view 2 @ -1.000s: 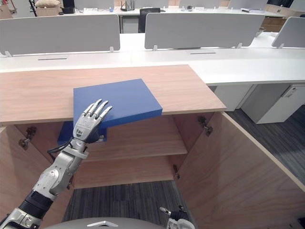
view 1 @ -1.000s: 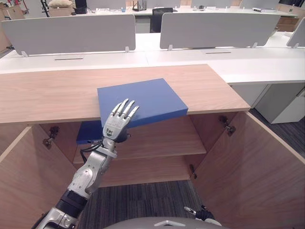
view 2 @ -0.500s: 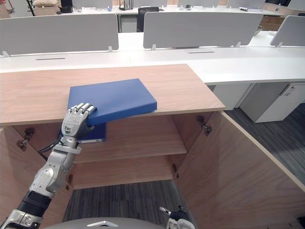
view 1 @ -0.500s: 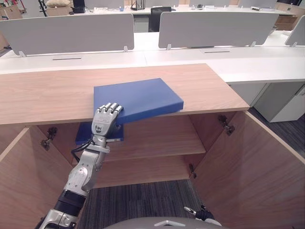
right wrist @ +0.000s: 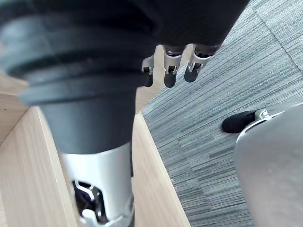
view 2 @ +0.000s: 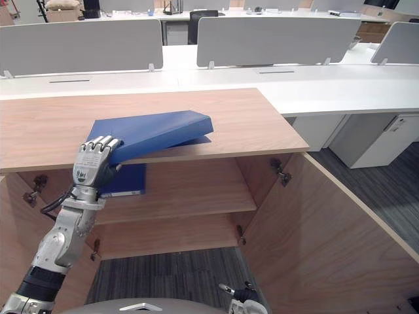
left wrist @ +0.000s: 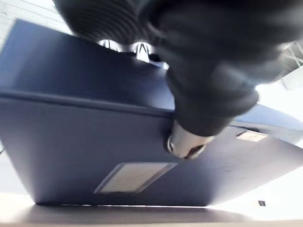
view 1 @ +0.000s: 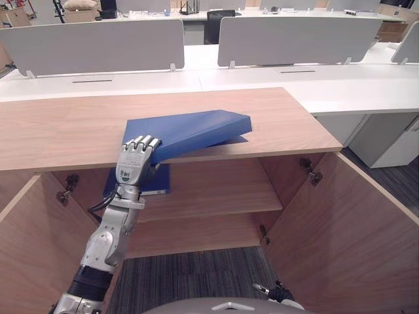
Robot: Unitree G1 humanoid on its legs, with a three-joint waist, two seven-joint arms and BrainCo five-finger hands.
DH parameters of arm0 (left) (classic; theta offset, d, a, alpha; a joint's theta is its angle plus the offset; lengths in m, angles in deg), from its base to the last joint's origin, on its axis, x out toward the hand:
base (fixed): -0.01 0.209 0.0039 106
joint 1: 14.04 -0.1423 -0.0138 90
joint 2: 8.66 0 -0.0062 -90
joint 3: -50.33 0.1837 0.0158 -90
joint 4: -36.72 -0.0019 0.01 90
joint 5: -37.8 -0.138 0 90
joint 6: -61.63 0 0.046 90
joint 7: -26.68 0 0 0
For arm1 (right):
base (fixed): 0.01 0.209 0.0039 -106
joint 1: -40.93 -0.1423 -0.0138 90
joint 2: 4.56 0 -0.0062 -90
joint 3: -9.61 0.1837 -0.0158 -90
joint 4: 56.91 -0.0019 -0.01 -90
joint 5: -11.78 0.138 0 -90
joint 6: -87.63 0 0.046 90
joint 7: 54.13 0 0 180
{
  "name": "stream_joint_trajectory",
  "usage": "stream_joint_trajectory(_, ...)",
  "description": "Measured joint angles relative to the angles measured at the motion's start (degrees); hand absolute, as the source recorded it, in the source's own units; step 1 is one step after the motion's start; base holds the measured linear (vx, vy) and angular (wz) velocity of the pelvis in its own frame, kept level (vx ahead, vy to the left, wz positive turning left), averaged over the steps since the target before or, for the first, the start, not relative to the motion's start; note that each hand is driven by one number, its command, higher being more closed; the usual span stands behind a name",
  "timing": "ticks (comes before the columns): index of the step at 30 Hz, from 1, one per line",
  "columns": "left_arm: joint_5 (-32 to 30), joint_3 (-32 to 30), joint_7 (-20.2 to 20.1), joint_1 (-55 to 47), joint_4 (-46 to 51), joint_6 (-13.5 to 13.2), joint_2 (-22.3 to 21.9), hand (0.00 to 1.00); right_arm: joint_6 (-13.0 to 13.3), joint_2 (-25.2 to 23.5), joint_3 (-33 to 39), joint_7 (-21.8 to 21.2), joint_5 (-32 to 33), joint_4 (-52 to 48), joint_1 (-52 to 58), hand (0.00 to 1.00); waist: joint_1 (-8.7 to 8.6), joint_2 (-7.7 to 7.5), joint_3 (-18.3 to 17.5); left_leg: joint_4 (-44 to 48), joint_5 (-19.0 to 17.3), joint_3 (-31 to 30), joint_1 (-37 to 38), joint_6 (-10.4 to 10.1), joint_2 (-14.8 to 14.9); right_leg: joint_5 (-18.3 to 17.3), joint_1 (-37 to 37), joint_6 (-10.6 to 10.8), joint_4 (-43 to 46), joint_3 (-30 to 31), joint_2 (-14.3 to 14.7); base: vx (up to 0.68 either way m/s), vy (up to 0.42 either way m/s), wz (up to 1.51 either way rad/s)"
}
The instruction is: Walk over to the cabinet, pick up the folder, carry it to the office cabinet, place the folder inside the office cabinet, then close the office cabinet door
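Folder: blue folder (view 1: 190, 131), flat, box-like with a thick spine edge, plain top face. The left wrist view shows a pale rectangular label (left wrist: 135, 176) on its underside.
Folder position: over the front edge of the cabinet top (view 1: 65, 131), tilted. The right end is raised off the wood, the near-left corner sits lower in the hand. A thin blue strip shows just under that raised end.
Left hand: left hand (view 1: 134, 163) is at the lower near-left corner, fingers (view 1: 141, 144) curled over the upper face. In the wrist view the thumb (left wrist: 187, 142) presses the underside, so the hand pinches the folder.
Right hand: right hand (right wrist: 170, 66) hangs low over the carpet with fingers loose, holding nothing.
Second folder: another blue folder (view 1: 162, 180) lies flat on the upper shelf (view 1: 216, 190), at its left end, directly below the lifted one and partly behind the left hand.
Cabinet: light wood grain, both doors swung wide, left door (view 1: 33, 242) and right door (view 1: 353, 222). Metal hinges (view 1: 308, 168) are visible inside. A lower shelf sits beneath the upper one.
Room: white desks (view 1: 262, 72) just behind the cabinet, carrying grey divider screens (view 1: 98, 42). A black office chair (view 1: 219, 16) is farther back.
Floor: grey striped carpet (view 1: 190, 275).
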Motion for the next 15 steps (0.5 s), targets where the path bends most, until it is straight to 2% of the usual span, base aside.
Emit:
stream_joint_trajectory(2,1.25,2.38,0.00,-0.79,2.82,-0.76,0.01,1.00,0.01,0.04,-0.21,0.02,0.00,0.02,-0.02,0.00,0.19,-0.03,0.01,0.00,0.00,-0.05,0.00,0.01,-0.05,0.00,0.00,-0.01,0.03,-0.02,-0.03,0.00,0.000,0.00)
stream_joint_trajectory(4,3.92,5.01,-0.01,-1.71,6.27,-2.61,-0.79,1.00,0.09,0.31,-1.02,0.06,0.09,0.26,-0.15,0.00,0.20,-0.06,-0.02,0.02,0.00,0.00,-0.03,0.01,-0.03,0.02,-0.16,0.05,0.36,0.23,-0.11,0.00,0.000,0.00)
stream_joint_trajectory(8,10.14,9.17,-0.02,-2.26,10.16,-6.00,-4.50,1.00,0.20,0.69,-1.82,0.20,0.12,1.15,-0.27,0.00,0.20,-0.05,-0.03,0.02,0.00,0.15,-0.11,0.01,-0.03,-0.08,-0.69,0.11,1.12,0.60,-0.15,0.00,-0.001,-0.03)
stream_joint_trajectory(11,16.12,11.33,0.02,-2.31,12.77,-7.80,-7.00,1.00,0.44,0.91,-2.24,0.41,0.41,2.25,-0.85,0.00,0.25,0.08,-0.25,0.02,0.02,0.25,-0.56,0.04,0.01,-0.65,-2.15,0.20,2.75,1.23,-0.15,-0.03,-0.006,-0.07)
stream_joint_trajectory(15,27.57,13.08,-0.08,-3.35,16.91,-10.09,-9.05,1.00,1.37,1.08,-3.58,0.73,1.38,2.16,-0.65,0.00,0.36,0.09,-0.33,0.01,0.02,0.46,-0.53,0.05,0.05,-0.78,-2.55,0.22,3.37,1.66,-0.14,-0.01,-0.003,-0.03)
